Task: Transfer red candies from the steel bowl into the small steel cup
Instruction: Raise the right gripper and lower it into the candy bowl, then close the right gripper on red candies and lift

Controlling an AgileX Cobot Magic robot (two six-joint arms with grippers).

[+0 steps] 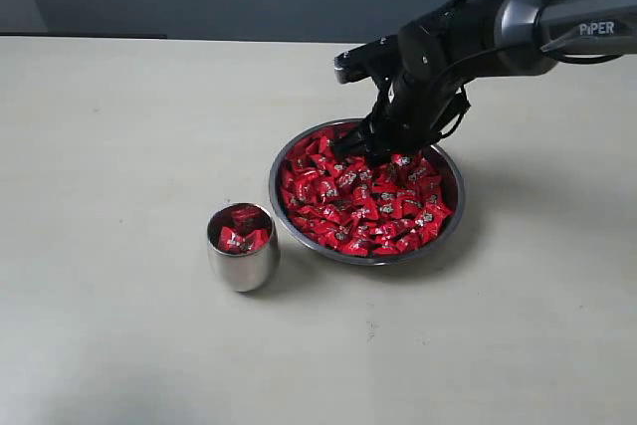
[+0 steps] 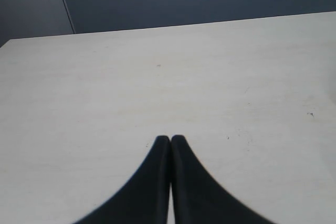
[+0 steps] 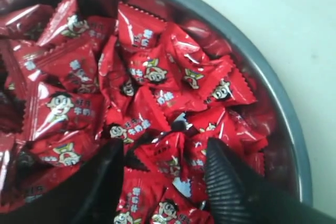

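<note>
Right gripper [image 3: 164, 153] is half open, dipped in the bowl [image 1: 368, 261]; candies [image 3: 152, 72] lie directly between its jaws; left gripper [image 2: 170, 141] is closed over bare table [image 2: 210, 77].

Soft even light; close red candies [image 3: 152, 72] slightly blurred.

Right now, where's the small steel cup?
In the exterior view, the small steel cup stands upright on the table, just left of the steel bowl by its near rim, with red candies inside.
</note>
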